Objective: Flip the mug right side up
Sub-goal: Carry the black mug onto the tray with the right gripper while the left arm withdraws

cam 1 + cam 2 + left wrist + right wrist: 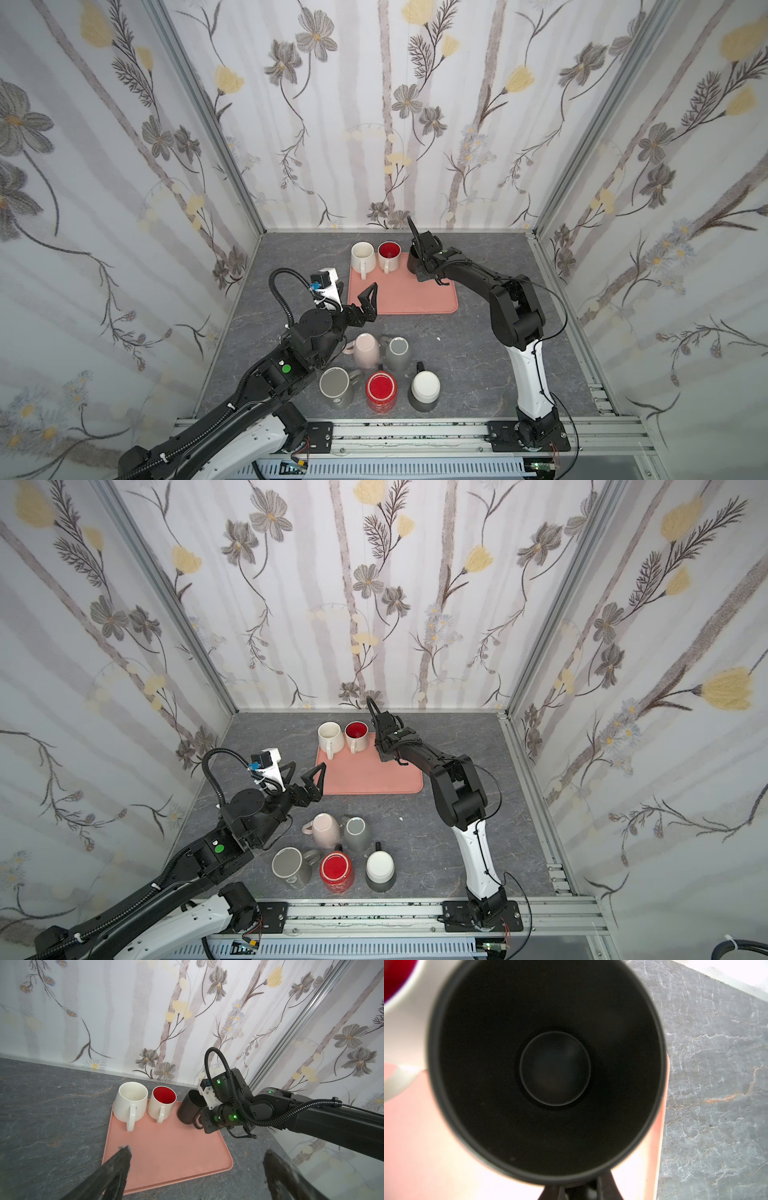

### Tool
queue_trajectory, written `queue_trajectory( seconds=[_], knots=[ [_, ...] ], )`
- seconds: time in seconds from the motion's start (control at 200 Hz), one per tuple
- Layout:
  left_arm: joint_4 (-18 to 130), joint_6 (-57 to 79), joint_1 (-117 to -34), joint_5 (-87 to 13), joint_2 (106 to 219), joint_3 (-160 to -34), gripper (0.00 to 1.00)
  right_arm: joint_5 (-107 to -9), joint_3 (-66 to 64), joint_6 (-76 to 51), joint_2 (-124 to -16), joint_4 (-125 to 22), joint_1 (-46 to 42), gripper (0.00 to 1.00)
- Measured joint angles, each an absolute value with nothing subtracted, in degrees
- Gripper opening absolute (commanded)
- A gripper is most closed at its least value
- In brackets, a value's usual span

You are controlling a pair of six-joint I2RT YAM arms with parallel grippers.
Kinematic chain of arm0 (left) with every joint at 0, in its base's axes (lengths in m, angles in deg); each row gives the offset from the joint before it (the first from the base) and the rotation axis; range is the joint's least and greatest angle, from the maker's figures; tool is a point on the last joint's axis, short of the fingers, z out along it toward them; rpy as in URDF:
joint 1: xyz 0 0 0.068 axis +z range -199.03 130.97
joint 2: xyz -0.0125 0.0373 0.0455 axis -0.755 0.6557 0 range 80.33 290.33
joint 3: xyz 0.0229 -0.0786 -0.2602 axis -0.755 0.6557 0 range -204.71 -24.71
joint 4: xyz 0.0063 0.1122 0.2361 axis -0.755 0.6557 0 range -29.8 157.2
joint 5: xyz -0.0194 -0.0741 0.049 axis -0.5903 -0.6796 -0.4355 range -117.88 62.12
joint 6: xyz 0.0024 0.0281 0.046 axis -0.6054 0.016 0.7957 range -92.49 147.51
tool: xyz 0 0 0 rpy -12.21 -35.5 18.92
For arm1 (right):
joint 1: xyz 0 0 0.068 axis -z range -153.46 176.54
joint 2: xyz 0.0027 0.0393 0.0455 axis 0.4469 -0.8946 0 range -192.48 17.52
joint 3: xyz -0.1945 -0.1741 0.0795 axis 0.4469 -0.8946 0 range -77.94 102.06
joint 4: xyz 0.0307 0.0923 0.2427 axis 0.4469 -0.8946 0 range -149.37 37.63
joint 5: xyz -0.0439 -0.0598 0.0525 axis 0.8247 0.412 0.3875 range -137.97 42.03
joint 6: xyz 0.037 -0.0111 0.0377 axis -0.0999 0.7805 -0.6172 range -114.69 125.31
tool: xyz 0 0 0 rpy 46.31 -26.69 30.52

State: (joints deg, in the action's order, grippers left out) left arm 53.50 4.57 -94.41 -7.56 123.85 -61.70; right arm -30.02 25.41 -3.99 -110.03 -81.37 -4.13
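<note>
Black mug (pixel 188 1109) is being held by the right gripper (pixel 204 1119), mouth up and slightly tilted, over the far right corner of the pink tray (pixel 166 1147). Jaws are being shown clamped at the mug's handle side. The exact contact is being hidden by the gripper body. Whether the base is touching the tray cannot be told.

In the right wrist view, the frame is being filled by the mug interior (pixel 550 1068). The mug bottom is being seen straight down the bore, and the gripper (pixel 577 1190) is just showing at the rim edge.

In both top views the mug (pixel 412 259) (pixel 379 750) is being largely covered by the right gripper (pixel 422 266) (pixel 388 739).

The left gripper (pixel 355 293) (pixel 303 771) is being seen released, with jaws wide apart and nothing between them. It is hovering just off the tray's near left corner (pixel 353 297). In the left wrist view both fingertips (pixel 124 1151) are framing the tray's near edge.

Two more mugs are standing upright on the tray's far edge. A white mug (pixel 363 254) (pixel 131 1103) is just beside a red-lined mug (pixel 389 253) (pixel 162 1103), both with handles towards the near side. The red-lined mug is near the black mug. Whether they are touching cannot be told.

Five mugs are being grouped on the grey table (pixel 478 374) near the front rail, well apart from the tray:
- Pink mug (pixel 365 350); whether it is lying or inverted cannot be told.
- Grey mug (pixel 398 353), base up, just beside the pink mug.
- Second grey mug (pixel 336 386), front row.
- Red mug (pixel 381 390), front row.
- White-topped grey mug (pixel 424 390), front row.
</note>
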Motion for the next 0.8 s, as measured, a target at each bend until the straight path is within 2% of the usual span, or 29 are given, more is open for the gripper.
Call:
queue_trajectory(
  seconds=[0.13, 0.47, 0.659, 0.799],
  knots=[
    [53.50, 4.57, -94.41, -7.56, 123.81, -61.70, 1.00, -28.95, 27.70, -3.51, -111.74, -81.96, -4.13, 0.00],
    [53.52, 4.57, -94.41, -7.56, 123.77, -61.64, 1.00, -28.16, 32.88, -2.09, -115.06, -83.16, -4.13, 0.07],
    [53.52, 4.57, -94.41, -7.56, 124.03, -61.62, 1.00, -28.31, 34.33, -2.11, -116.02, -83.38, -4.13, 0.22],
    [53.52, 4.57, -94.41, -7.32, 124.03, -61.62, 1.00, -28.60, 34.41, -2.14, -116.02, -83.12, -4.13, 0.37]
  ],
)
